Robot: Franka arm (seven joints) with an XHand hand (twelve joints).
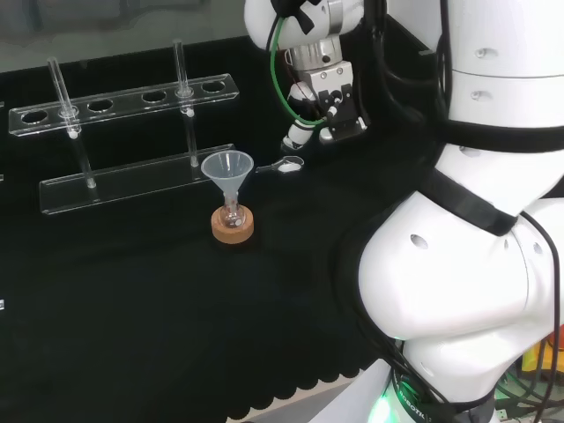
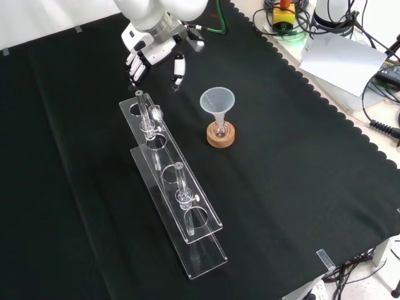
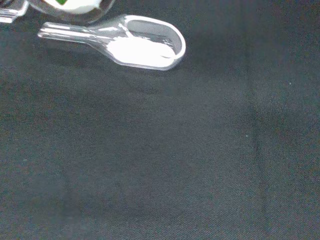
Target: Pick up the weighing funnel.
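centre of the head view, the funnel stands in its flask on the cork ring. just behind it, up and right in the frame, the weighing funnel lies on the counter with white powder in its scoop. above it hovers the hand, fingers straight, spread wide, holding nothing. best to lower squarely, pinch the scoop's walls and keep it level.

The head view looks from behind and above the arm's base, past the white arm links, onto the desk. The front view looks down from before the arm, a quarter turn round, sharing the funnel and rack. The wrist view hangs close above the weighing funnel.
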